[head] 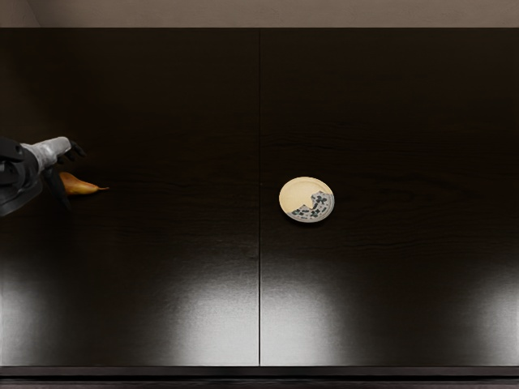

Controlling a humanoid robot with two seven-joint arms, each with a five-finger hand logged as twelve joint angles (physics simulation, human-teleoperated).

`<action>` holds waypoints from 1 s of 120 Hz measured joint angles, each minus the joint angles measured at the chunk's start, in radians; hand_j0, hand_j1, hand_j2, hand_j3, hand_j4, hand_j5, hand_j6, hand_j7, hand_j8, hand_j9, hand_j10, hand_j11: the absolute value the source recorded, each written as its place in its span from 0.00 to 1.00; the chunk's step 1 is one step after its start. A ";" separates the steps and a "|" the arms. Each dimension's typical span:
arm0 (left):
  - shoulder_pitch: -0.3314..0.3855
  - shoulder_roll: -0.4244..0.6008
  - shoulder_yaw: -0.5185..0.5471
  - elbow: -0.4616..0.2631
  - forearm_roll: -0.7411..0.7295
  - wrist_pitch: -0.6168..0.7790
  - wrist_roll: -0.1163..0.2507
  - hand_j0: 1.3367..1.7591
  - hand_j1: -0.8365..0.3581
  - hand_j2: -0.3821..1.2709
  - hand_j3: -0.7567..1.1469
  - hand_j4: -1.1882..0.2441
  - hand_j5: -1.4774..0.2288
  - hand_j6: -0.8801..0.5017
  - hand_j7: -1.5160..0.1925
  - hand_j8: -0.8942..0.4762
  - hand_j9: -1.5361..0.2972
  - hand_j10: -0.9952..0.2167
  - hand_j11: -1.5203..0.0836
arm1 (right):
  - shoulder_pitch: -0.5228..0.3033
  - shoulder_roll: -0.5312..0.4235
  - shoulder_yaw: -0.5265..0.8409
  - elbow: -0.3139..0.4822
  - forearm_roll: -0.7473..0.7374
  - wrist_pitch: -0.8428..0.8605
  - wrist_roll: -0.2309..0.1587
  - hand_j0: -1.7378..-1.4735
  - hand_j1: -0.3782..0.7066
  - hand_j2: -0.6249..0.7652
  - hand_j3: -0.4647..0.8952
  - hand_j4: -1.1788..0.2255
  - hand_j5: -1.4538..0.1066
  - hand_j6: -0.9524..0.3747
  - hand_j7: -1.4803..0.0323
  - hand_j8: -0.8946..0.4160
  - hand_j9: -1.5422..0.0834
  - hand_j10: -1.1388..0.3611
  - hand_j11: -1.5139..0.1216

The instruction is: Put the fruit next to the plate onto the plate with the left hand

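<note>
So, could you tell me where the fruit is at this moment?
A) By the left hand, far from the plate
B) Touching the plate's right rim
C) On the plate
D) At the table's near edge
A: the fruit shows right at the left hand near the picture's left edge, well apart from the plate, which holds nothing.
</note>
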 joint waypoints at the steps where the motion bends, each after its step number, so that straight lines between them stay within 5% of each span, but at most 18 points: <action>1: 0.001 -0.001 0.000 0.000 0.000 0.001 0.000 0.76 0.74 0.26 0.40 0.65 0.67 0.45 0.69 0.47 0.66 0.61 0.74 | 0.000 0.000 0.000 0.000 0.000 0.000 0.000 0.30 0.04 0.45 0.34 0.83 0.93 0.71 0.97 0.68 0.94 0.75 0.92; 120: 0.042 -0.019 -0.003 0.009 -0.007 0.058 -0.001 0.76 0.63 0.27 0.40 0.58 0.59 0.38 0.62 0.39 0.58 0.53 0.66 | 0.000 0.000 0.000 0.000 0.000 0.000 0.000 0.30 0.04 0.45 0.34 0.83 0.93 0.71 0.97 0.68 0.94 0.75 0.92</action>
